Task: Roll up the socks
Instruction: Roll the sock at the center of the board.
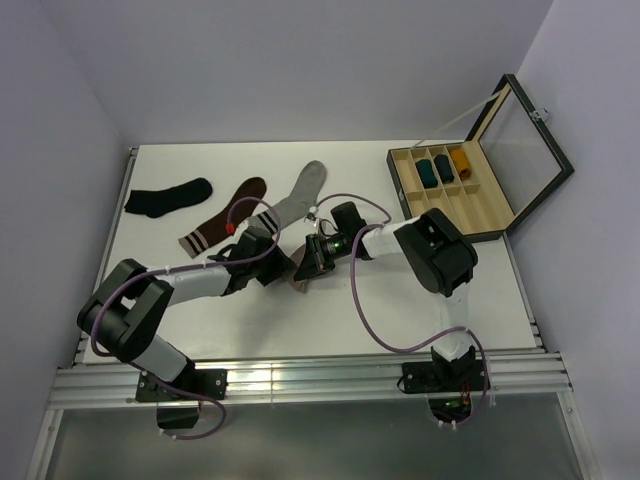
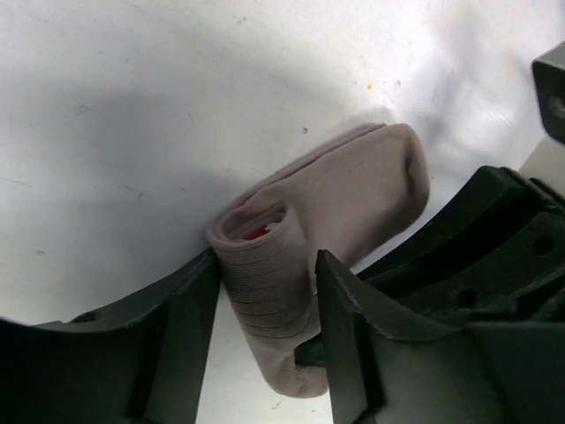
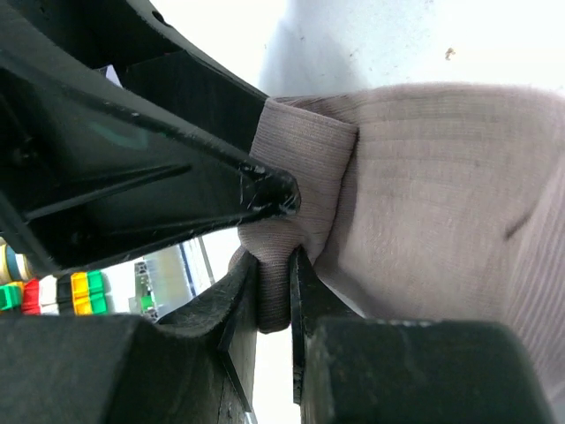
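Dusty pink sock, part-rolled (red cuff stripe visible inside the roll), lies mid-worktop between the two arms. Left pincer is closing on the rolled end from both sides. Right pincer pinches a fold of the same sock. Light grey sock lies flat just behind, unrolled.

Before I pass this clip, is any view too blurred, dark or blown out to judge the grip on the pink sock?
Top external: evenly lit and sharp, but the arms cover the grip. Left wrist: pink sock sharp, table glaring, left fingers dark. Right wrist: weave crisp, background blown out, right fingers near-black and soft.
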`<state>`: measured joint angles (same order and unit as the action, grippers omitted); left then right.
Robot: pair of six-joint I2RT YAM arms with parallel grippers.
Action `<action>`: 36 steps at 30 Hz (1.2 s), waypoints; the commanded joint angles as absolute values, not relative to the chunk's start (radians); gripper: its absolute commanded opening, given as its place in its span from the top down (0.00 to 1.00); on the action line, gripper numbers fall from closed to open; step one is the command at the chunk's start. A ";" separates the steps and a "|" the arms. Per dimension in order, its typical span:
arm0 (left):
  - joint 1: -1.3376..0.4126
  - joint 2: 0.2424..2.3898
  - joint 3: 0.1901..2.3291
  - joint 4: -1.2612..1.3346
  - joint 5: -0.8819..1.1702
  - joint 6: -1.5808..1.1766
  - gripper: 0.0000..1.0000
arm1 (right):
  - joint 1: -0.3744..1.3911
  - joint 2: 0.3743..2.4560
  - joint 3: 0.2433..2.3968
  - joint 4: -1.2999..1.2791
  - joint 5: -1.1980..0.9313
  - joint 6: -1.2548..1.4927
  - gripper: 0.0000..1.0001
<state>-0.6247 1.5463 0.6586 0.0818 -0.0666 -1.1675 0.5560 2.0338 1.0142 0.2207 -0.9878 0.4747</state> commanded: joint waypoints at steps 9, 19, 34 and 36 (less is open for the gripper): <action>-0.624 1.601 0.689 0.000 -0.092 -1.175 0.82 | 0.549 1.955 0.988 0.120 -0.825 0.425 0.67; -0.624 1.617 0.758 -0.112 -0.101 -1.114 0.90 | 0.727 1.579 0.805 0.199 -0.221 0.255 0.43; -0.624 1.643 0.799 -0.146 -0.080 -1.085 0.90 | 0.989 1.678 0.867 0.235 0.153 0.060 0.42; -0.624 1.641 0.799 -0.147 -0.083 -1.088 0.90 | 1.000 1.697 0.867 0.227 0.153 0.061 0.42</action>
<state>-0.6220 1.6165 0.7933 -0.0772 -0.0631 -1.1191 0.9810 1.6768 0.8295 0.2226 0.0982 0.1017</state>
